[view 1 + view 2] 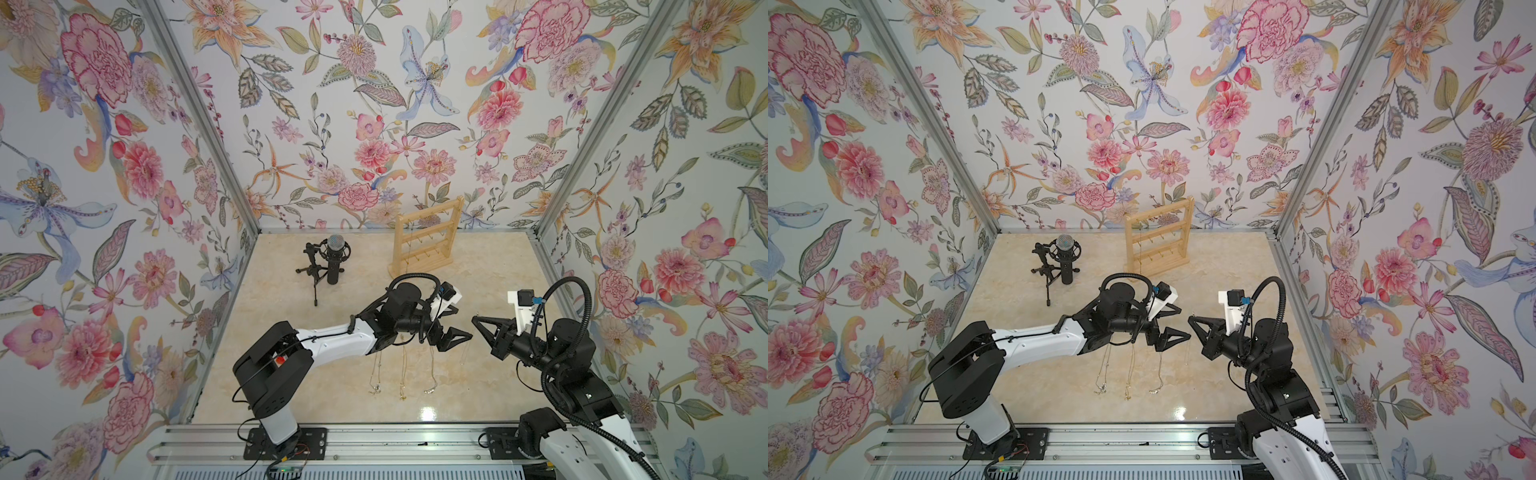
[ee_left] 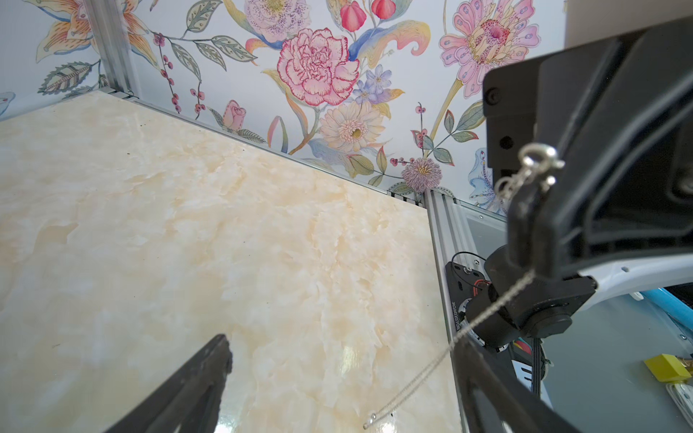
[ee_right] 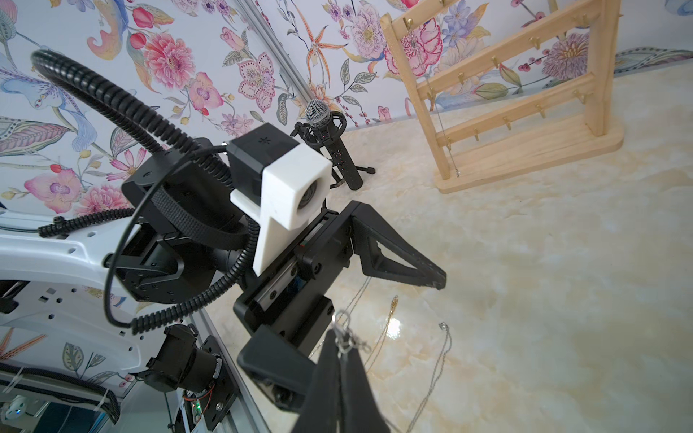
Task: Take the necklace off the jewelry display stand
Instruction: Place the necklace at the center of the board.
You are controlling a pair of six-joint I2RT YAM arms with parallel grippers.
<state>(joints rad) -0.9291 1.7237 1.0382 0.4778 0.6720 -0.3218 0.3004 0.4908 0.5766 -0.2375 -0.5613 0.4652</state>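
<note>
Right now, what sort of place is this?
Probably a robot test cell dressed as a room: aluminium frame post, floral wallpaper panel, and a slotted mounting rail in front.

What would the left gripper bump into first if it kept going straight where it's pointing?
Most likely the right gripper, which faces it nose to nose, shut on the necklace. The left gripper is open, and the tips look very close in both top views, though depth is hard to judge.

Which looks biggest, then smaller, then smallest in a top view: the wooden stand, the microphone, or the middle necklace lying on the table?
1. Wooden stand.
2 and 3. Microphone and middle necklace: about equally long. The necklace is far thinner but nearer the camera, so no sure order.
</note>
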